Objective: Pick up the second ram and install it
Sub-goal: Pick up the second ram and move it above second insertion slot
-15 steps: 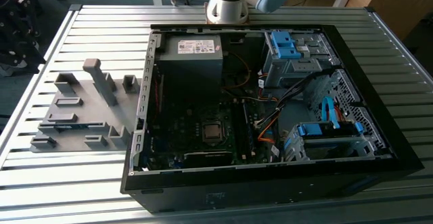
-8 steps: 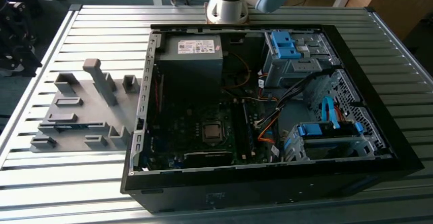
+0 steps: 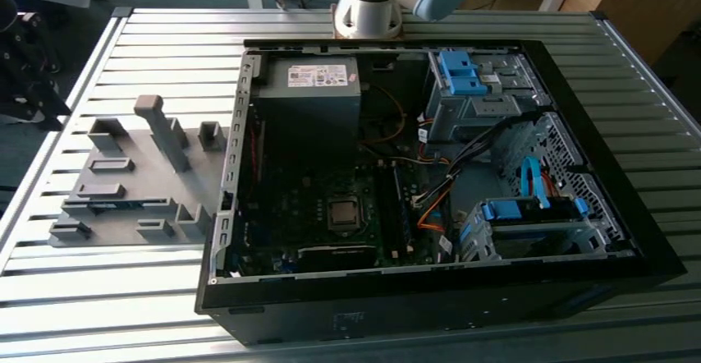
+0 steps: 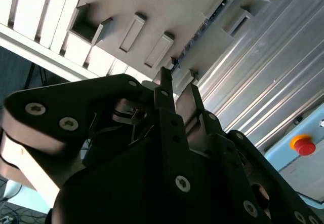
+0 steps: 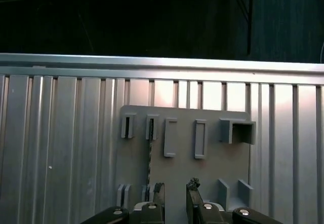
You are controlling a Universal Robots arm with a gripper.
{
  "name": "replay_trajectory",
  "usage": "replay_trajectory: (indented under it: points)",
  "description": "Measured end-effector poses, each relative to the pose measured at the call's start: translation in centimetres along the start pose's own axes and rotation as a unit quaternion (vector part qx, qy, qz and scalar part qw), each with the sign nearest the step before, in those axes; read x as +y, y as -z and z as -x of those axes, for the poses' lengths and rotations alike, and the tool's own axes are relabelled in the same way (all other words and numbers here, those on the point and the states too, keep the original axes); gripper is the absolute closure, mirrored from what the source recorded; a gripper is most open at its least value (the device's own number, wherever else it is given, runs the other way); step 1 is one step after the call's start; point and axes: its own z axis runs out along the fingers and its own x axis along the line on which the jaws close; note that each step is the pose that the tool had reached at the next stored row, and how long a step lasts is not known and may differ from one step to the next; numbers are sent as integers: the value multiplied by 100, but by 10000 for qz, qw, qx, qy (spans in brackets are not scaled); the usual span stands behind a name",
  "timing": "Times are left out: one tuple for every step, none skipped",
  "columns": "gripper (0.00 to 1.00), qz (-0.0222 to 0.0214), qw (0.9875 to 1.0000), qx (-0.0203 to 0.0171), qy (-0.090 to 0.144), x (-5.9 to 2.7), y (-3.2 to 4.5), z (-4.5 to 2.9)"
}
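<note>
The second ram [image 5: 150,158] stands on its edge in the grey tray [image 5: 212,171], a thin dark strip running between two pairs of small upright blocks. In the exterior view it is a blue-green sliver [image 3: 113,205] low on the tray [image 3: 143,182], at that view's left. In the second wrist view it is a narrow dark line [image 4: 202,29]. My gripper [image 5: 174,187] hovers above the tray, open, with nothing between its fingers [image 5: 158,187]. The stick lies just outside one finger. Both dark fingers also show in the second wrist view, gripper [image 4: 179,82].
An open black computer case [image 3: 438,297] lies beside the tray on the ribbed metal table [image 3: 164,51], with the motherboard [image 3: 328,215], power supply [image 3: 312,80], blue drive cages [image 3: 526,215] and orange cables [image 3: 432,215] inside. The arm's base [image 3: 367,6] stands behind the case. A red stop button [image 4: 302,145] sits off the table.
</note>
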Motion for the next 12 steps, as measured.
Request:
replay_trajectory:
  points:
    - [69,1,10000,1,13,0,-13,-9]
    - [69,1,10000,2,13,1,-30,-27]
    - [69,0,10000,1,14,0,-48,-41]
    - [69,-1,10000,1,14,-1,-68,-56]
    - [69,-1,10000,1,14,-2,-86,-66]
    - [69,-1,10000,1,14,-2,-103,-72]
    - [69,-1,10000,1,14,-2,-121,-80]
    - [69,-1,10000,1,14,-3,-139,-87]
    - [69,0,10000,1,14,-3,-156,-95]
    - [69,0,10000,1,14,-4,-174,-102]
    - [69,0,10000,1,14,-4,-192,-110]
    - [69,0,10000,1,13,-4,-210,-118]
